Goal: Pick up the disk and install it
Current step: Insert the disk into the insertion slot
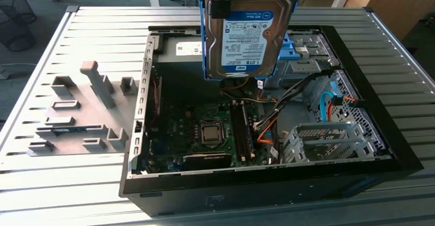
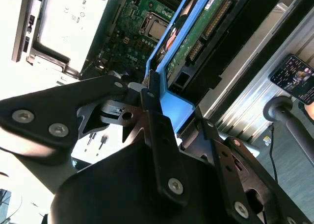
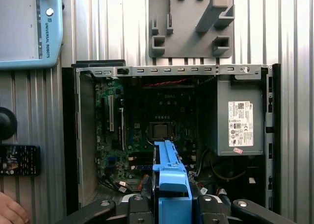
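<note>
Your gripper sits closest to the lens in both wrist views, and its black fingers are clamped onto the blue frame of the disk, one on each side. You are carrying the disk on edge: in the exterior view it hangs upright from the gripper with its white-and-blue label facing that camera. In the second wrist view you see its other face, the green circuit board.

The disk is above the open computer case, over the far part of its interior, and its lower edge shows no contact with anything inside. Below it, on the floor of the case, lies the motherboard with its square processor socket. The grey power supply with a white sticker fills one far corner of the case. A silver perforated drive cage stands in a near corner, and orange and black cables run between it and the motherboard.

Outside the case, on the exterior view's left, a grey fixture plate with raised blocks lies flat on the slatted metal worktop. On the near side of the case, the first wrist view shows a blue-edged pendant, a black handset and part of a person's hand.
</note>
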Controlling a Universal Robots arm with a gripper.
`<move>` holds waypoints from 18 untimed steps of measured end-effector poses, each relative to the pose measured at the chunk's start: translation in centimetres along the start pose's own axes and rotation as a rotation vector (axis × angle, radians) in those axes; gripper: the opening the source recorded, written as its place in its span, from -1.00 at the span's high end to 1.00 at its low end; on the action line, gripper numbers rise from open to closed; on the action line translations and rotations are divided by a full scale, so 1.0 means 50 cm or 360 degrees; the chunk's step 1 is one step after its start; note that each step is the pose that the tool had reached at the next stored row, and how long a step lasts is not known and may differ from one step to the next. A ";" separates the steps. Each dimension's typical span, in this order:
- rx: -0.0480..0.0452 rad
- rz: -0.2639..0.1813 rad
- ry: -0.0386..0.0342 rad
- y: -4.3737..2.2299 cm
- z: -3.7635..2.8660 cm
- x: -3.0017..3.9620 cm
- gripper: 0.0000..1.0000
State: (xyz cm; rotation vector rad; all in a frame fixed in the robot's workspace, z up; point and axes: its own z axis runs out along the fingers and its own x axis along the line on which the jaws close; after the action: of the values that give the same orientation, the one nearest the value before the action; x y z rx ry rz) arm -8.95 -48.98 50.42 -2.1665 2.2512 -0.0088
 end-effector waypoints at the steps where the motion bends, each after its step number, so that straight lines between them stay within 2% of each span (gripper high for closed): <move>1: 0.0000 0.0000 0.0000 0.000 0.000 0.000 0.26; 7: 0.0000 0.0000 0.0000 0.000 0.000 0.001 0.26; 14: 0.0000 0.0000 0.0000 -0.001 0.001 0.018 0.26; 18: 0.0000 0.0000 0.0000 -0.003 0.001 0.023 0.26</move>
State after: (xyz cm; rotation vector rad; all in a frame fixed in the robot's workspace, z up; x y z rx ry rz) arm -8.86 -50.11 50.35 -2.1663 2.2513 -0.0085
